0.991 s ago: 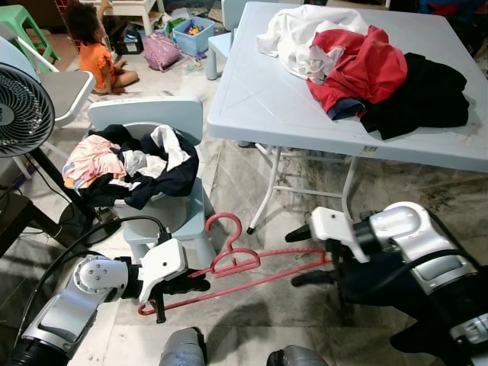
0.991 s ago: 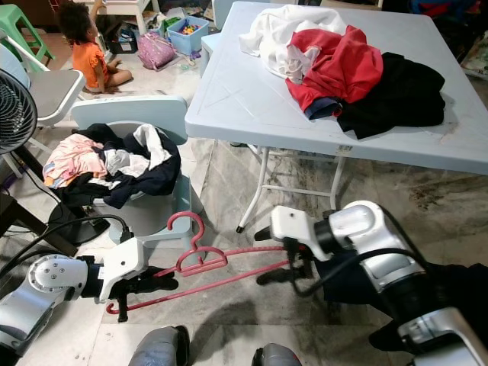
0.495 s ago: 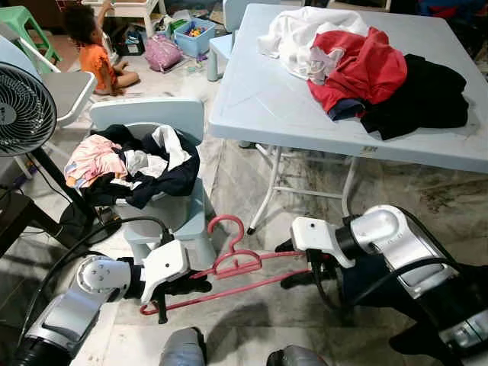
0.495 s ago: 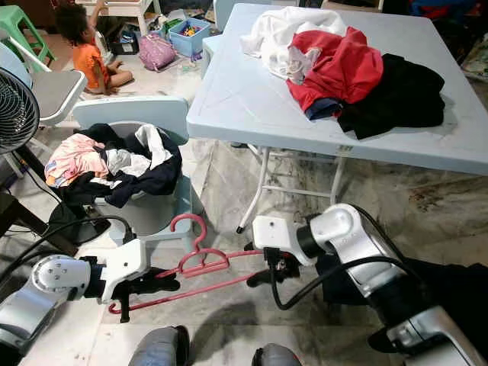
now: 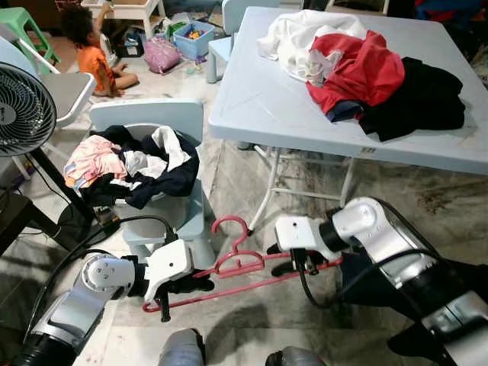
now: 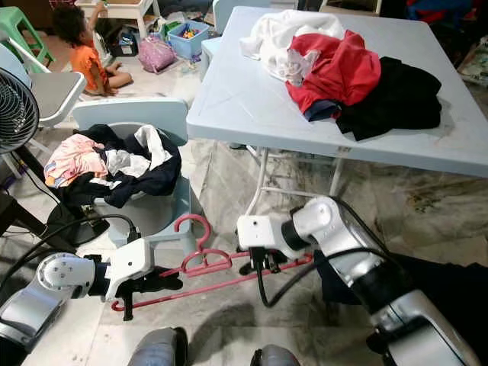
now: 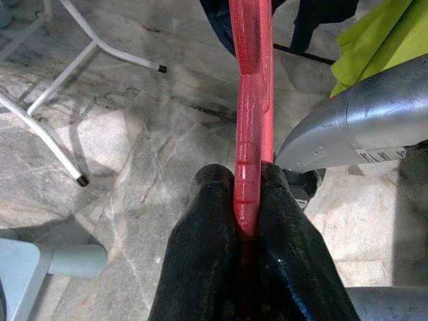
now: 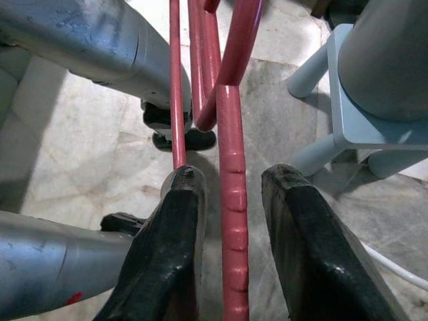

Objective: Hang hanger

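We count one red hanger (image 5: 244,263), held low over the marble floor (image 5: 252,313) between our two arms. Our left gripper (image 7: 249,221) is clamped tight on one end of it. Our right gripper (image 8: 231,200) straddles the hanger's arm nearer the middle, fingers (image 8: 175,221) narrowly apart around it. One blue chair (image 5: 164,122) heaped with clothes (image 5: 137,164) stands just behind; one table (image 5: 263,99) carries three garments. Bare floor lies open below the hanger.
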{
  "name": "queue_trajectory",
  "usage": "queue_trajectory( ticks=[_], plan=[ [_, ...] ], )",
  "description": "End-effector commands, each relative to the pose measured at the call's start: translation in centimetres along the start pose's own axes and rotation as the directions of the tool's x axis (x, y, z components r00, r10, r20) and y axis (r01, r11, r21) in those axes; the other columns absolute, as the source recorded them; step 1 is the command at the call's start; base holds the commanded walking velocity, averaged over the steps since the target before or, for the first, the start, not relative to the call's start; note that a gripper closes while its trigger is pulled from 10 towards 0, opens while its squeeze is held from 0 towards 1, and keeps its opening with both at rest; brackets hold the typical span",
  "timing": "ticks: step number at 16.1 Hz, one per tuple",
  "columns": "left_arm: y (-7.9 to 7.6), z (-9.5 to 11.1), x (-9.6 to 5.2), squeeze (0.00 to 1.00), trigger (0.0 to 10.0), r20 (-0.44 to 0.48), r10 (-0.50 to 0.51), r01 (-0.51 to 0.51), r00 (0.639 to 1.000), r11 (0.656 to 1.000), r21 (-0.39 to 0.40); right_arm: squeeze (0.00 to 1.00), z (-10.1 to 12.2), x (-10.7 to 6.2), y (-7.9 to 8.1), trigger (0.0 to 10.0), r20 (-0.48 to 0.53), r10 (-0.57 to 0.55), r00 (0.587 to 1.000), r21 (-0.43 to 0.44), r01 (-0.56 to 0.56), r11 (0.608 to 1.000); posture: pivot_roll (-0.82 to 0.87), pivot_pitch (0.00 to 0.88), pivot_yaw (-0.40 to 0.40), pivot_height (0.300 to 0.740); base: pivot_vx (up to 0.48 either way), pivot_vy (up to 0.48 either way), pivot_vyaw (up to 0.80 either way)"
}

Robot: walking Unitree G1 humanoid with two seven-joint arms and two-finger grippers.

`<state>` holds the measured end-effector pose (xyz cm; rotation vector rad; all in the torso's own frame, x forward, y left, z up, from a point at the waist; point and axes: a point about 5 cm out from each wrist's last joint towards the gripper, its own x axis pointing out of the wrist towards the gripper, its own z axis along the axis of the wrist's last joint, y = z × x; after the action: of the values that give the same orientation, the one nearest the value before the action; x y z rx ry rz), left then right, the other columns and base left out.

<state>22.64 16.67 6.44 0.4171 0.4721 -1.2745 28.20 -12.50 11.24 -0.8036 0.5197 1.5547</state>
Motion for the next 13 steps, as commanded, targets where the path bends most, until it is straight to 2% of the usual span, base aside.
queue_trajectory(
  ticks=[1,8,13],
  plan=[
    [0.1,0.0,0.1,0.00,10.0,-0.010,-0.006,0.007,1.000,1.000,0.015,0.00,0.0,0.1,-0.1,0.0,-0.016,0.019,1.000,-0.016,-0.019,1.000,-0.03,0.044,-0.014,0.740,0.000,0.000,0.00],
    [0.0,-0.1,0.1,0.00,10.0,-0.023,-0.012,0.013,1.000,0.999,0.033,0.00,-1.2,-0.8,-0.9,0.0,-0.113,0.051,0.992,-0.042,-0.056,0.998,-0.03,0.045,-0.011,0.740,0.000,0.000,0.00],
    [0.1,-0.3,0.1,0.00,10.0,-0.041,-0.015,0.017,0.999,0.999,0.049,0.00,-1.3,-1.4,-1.6,0.0,-0.148,0.064,0.987,-0.072,-0.075,0.995,-0.03,0.044,-0.008,0.740,0.000,0.000,0.00]
  ],
)
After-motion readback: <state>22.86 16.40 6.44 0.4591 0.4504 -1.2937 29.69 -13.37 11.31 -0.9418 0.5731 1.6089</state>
